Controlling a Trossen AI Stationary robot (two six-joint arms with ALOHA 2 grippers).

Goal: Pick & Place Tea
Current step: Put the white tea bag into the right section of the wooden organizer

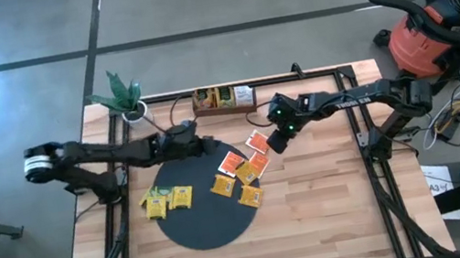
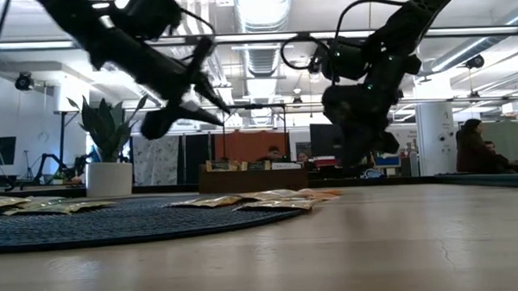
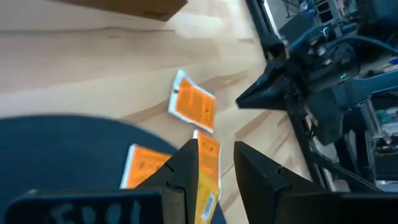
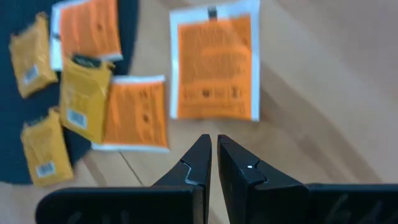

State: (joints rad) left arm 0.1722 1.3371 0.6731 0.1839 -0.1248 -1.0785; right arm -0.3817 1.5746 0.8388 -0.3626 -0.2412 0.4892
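Small tea packets lie flat on and beside the black round mat. Two yellow ones rest on its left edge. Yellow ones and orange ones cluster at its right edge. One orange packet lies alone on bare wood. My right gripper hangs shut just above the wood beside that packet, holding nothing. Over the mat's far edge, my left gripper is open and empty, pointing slantwise down toward the orange packets. In the low view both grippers hang clear of the table.
A brown wooden compartment tray stands at the table's far edge, with a potted plant at the far left corner. A red shop vacuum stands off the table's right side. Bare wood lies near and right of the mat.
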